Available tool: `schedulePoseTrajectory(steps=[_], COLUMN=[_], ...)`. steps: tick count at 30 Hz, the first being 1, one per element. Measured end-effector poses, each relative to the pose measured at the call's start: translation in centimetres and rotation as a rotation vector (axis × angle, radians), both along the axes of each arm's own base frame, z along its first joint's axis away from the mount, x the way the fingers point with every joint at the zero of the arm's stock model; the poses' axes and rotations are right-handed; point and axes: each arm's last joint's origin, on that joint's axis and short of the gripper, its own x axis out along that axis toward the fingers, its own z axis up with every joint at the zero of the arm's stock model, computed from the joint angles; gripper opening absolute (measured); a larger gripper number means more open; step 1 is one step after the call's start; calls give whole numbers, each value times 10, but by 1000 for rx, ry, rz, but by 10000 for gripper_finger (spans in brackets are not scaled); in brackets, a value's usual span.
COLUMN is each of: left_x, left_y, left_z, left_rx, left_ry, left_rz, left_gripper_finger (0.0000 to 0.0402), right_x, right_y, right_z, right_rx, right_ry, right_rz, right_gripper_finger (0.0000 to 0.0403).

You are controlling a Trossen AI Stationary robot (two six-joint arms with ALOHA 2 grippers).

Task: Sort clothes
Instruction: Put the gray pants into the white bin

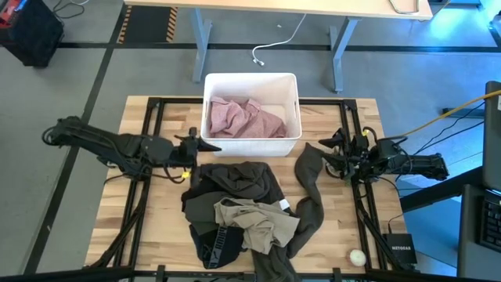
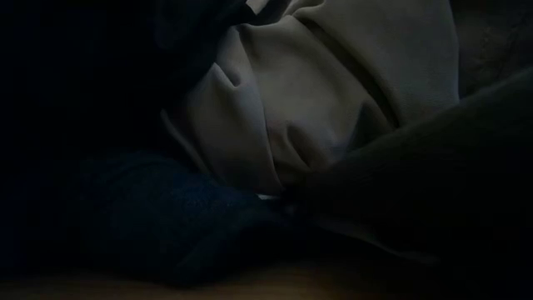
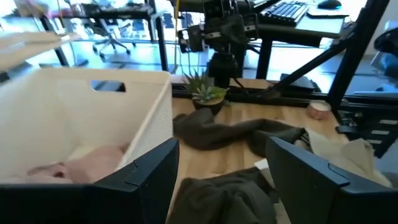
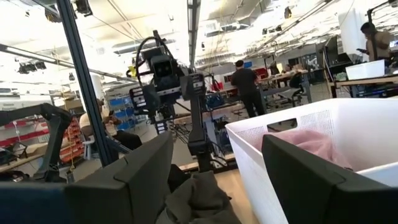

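Several limp garments, olive shirt [image 1: 239,182], khaki piece [image 1: 254,219] and black shorts [image 1: 215,247], lie heaped mid-counter, the pink shirt [image 1: 243,117] already binned; both grippers, left [image 1: 205,146] and right [image 1: 333,153], hover with jaws wide, empty; I'd pinch a raised fold.

Robotics lab in a large open workshop hall.

A wooden table [image 1: 141,235] on a grey floor carries two robot arms on black frames. Past it, the hall has a high ceiling with strip lights [image 4: 193,15] and exposed ducts, rows of workbenches, blue storage bins [image 4: 121,102], office chairs [image 3: 109,40], a keyboard [image 3: 292,9] on a desk, and people [image 4: 244,84] standing at benches.
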Motion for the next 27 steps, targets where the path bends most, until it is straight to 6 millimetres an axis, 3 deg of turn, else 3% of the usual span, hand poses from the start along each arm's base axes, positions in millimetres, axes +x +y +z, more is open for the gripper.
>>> schedulePoseTrajectory(steps=[9, 18, 27], left_x=[0, 0, -1], left_y=[-11, -10, -12], left_z=[-27, -29, -31], left_rx=[-76, -80, -99], left_ry=[-5, -14, -1], left_rz=[-32, -28, -30], left_gripper_finger=[235, 235, 235], right_x=[0, 14, 50], right_y=[0, 0, 3], right_z=[1, 7, 49], right_rx=[-3, -28, -63], right_ry=[-1, -17, 99], right_rz=[-3, -15, 72], right_gripper_finger=[266, 266, 266])
